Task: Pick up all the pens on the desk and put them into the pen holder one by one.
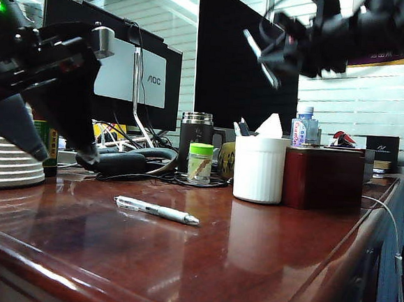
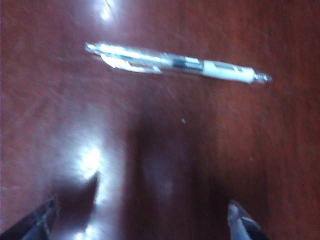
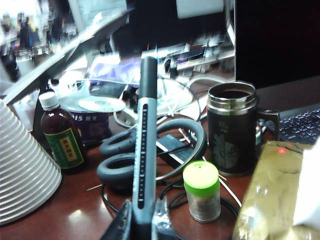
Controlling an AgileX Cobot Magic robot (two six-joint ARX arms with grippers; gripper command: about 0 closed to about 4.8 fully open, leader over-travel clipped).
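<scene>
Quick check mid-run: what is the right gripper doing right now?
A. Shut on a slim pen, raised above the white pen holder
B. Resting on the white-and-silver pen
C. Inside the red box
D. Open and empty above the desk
A: the right gripper is shut on a slim pen that stands up from its jaws, and the exterior view shows it raised above the white pen holder.
</scene>
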